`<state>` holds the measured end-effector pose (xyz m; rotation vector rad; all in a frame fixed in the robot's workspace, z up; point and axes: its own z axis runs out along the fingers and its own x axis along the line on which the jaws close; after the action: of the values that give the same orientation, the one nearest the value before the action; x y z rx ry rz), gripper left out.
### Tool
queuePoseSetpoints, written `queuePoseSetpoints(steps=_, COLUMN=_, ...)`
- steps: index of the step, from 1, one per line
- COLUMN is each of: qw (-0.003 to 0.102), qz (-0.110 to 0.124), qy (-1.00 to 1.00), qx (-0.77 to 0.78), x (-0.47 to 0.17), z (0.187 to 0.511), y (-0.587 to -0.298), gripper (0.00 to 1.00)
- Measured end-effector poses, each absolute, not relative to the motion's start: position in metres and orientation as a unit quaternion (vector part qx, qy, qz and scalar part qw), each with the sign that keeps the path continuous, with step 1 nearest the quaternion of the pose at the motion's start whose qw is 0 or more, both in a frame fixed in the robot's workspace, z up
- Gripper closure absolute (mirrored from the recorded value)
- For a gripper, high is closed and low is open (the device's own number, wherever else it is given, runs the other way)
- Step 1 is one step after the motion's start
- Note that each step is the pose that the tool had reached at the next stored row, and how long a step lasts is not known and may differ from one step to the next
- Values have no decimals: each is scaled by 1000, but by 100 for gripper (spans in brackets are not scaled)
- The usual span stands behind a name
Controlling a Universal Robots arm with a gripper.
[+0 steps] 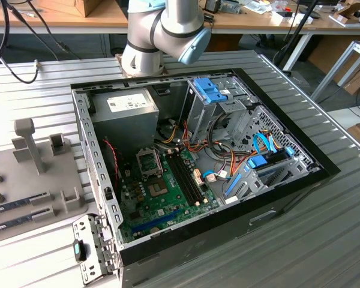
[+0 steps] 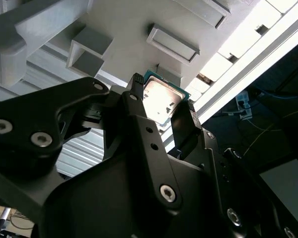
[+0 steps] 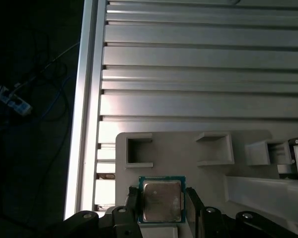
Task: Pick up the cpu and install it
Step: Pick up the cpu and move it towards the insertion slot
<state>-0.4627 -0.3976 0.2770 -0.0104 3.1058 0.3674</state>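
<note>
The cpu [image 3: 161, 200], a small square chip with a silvery top and a thin green rim, sits between the two black fingers of my gripper [image 3: 162, 206] over the grey fixture plate [image 3: 179, 148]. In the second wrist view the cpu [image 2: 160, 100] shows the same way, with the fingers [image 2: 137, 91] pressed against its opposite edges and the gripper [image 2: 163, 104] shut on it. The chip is lifted off the plate. The motherboard's metal-framed socket [image 1: 149, 161] lies inside the open computer case [image 1: 276, 198].
The grey fixture [image 1: 42, 174] on the exterior view's left carries upright holders and long memory sticks [image 1: 18, 205]. Empty rectangular pockets [image 3: 138, 151] lie just beyond the chip. The table's edge [image 3: 87, 99] drops to a dark floor with cables. The arm's base [image 1: 162, 36] stands behind the case.
</note>
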Motion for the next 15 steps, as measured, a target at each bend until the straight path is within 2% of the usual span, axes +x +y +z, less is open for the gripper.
queuePoseSetpoints(steps=15, qw=7, qz=126, qy=992, qx=-3, x=-463, z=283, y=-398, gripper=53)
